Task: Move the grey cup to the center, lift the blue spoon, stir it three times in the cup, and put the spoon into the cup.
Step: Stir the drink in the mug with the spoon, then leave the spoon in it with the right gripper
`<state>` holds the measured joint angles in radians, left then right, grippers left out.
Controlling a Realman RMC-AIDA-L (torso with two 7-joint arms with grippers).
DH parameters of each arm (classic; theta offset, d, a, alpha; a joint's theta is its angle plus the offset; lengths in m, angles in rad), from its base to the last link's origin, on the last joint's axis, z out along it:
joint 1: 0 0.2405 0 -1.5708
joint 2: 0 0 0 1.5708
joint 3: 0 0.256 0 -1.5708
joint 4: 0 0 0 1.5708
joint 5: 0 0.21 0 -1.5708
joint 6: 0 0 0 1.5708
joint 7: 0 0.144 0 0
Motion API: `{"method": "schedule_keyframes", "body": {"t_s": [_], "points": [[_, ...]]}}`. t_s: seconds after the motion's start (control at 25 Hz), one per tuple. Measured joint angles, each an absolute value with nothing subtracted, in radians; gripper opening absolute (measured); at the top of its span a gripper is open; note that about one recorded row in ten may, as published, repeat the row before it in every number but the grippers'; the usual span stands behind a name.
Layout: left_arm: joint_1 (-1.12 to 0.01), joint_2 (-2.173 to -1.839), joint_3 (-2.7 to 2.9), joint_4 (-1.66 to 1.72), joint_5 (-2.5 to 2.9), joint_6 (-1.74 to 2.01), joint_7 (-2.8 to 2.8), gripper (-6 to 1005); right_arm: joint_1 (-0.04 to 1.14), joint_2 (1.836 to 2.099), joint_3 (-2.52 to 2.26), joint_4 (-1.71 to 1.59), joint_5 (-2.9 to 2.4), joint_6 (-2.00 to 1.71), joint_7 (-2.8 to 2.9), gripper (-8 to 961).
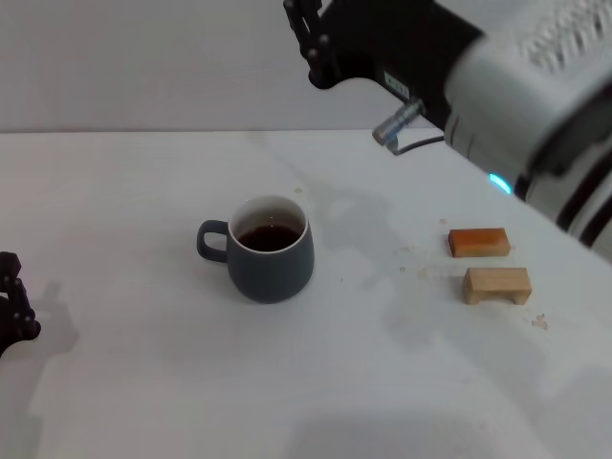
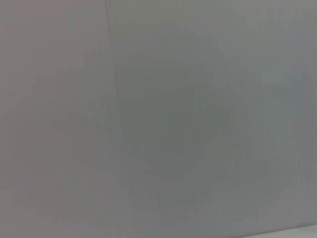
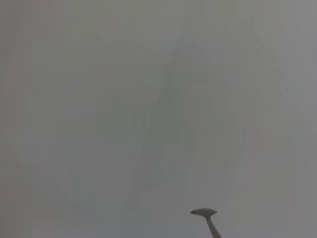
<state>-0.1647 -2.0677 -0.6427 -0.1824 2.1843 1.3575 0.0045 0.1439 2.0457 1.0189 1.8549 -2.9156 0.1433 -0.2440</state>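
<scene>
Two wooden blocks, one orange-brown [image 1: 477, 242] and one pale [image 1: 497, 285], lying close together but apart near the right edge of the white table [image 1: 124, 229]. Squat grey cup [image 1: 269, 251] standing upright around the middle of the table, handle toward the left edge, dark brown liquid inside. Right gripper [image 1: 308, 40] raised well above the far side of the table, over and beyond the cup, black fingers at the top of the head view; how far they are spread not clear from that angle. Blue spoon [image 3: 207, 218] seen only in the right wrist view: a silver bowl edge-on and a thin metal neck against a blank grey background, handle out of frame, so apparently carried by the right gripper, though the grip itself not visible. Spoon nowhere on the table and not in the cup. Left gripper [image 1: 13, 308] parked low at the left edge of the table, well apart from the cup, only a dark part showing, opening not discernible. Left wrist view showing only a plain grey surface.
</scene>
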Motion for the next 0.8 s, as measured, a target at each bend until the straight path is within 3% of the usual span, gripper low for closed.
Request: {"method": "schedule_keyframes", "body": {"t_s": [0.04,0.16,0.44,0.8], "points": [[-0.166,-2.068,-0.643,-0.182,2.184,1.358,0.005,-2,0.159,2.069,1.055,1.921,-2.913,0.308,-0.244,159],[-0.165,-2.068,-0.643,-0.182,2.184,1.358,0.005,-2,0.181,2.075,1.085,1.993,-2.895,0.467,-0.241,159],[-0.161,-2.067,-0.644,-0.180,2.183,1.369,0.005,-2,0.372,2.072,1.311,2.004,-2.645,0.970,-0.237,159],[-0.164,-2.066,-0.644,-0.179,2.183,1.376,0.005,-2,0.420,2.075,1.376,1.987,-2.638,1.167,-0.232,159]]}}
